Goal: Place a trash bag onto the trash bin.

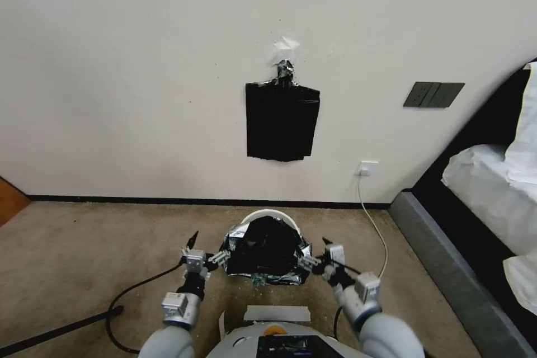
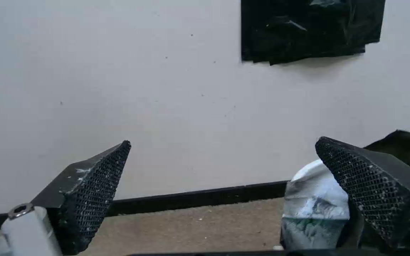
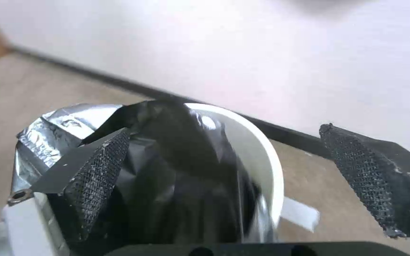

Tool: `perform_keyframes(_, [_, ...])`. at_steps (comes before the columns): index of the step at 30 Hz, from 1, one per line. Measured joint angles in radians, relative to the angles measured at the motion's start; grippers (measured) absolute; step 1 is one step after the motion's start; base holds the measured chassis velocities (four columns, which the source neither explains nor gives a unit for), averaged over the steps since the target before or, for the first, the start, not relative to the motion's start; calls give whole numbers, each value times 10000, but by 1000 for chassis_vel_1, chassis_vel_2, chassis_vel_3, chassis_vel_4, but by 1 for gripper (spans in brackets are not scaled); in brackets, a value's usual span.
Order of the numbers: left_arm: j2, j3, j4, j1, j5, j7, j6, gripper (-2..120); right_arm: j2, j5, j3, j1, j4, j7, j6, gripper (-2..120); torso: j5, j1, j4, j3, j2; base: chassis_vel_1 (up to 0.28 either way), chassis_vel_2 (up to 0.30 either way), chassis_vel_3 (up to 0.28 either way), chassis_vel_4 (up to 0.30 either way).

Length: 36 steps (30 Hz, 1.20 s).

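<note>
The trash bag [image 1: 263, 249] drapes over the trash bin [image 1: 268, 215] on the carpet. Left gripper [image 1: 210, 257] and right gripper [image 1: 318, 257] flank it, jaws wide, apparently empty. The far rim looks uncovered; each side needs tugging down evenly.

Left gripper [image 2: 221, 185] w/ jaws spread wide, nothing between the two black mesh-textured pads [image 2: 96, 192]; the far pad sits just in front of the trash bag [image 2: 319, 209], whose glossy crinkled plastic reads pale w/ glare and black at its upper edge. Behind: plain wall [image 2: 119, 89], black baseboard [image 2: 190, 199], tan carpet [image 2: 190, 227]. Sheaf of black bags [image 2: 309, 28] hangs flat on wall, well apart from gripper.
</note>
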Motion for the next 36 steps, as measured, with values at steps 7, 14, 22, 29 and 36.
perform_keyframes(7, [-105, 110, 43, 75, 129, 123, -103, 100, -438, 1285, -965, 3051, -1933, -1527, -1084, 100, -8, 1, -14, 0, 0, 0, 0, 0, 0])
perform_keyframes(14, [-391, -170, -87, 519, 329, 182, -213, 100, -282, 626, -3311, 5787, -4604, -3236, -1232, 100, -4, 0, 9, 1, 0, 0, 0, 0, 0])
perform_keyframes(22, [-650, -309, -273, 755, 440, 192, -242, 100, 235, 31, -4998, 7338, -6559, -4394, -814, 100, -6, 0, -1, 0, -1, 0, 0, 0, 0])
perform_keyframes(29, [-686, -349, -322, 771, 476, 172, -208, 100, 519, -4, -5418, 7605, -7259, -4841, -723, 88, -4, 0, -2, 0, -1, 0, 0, 0, 0])
perform_keyframes(36, [-706, -335, -406, 802, 471, 133, -150, 100, 725, 3, -5641, 7642, -7521, -4945, -622, 59, -4, 0, -1, 0, 0, 0, 0, 0, 0])
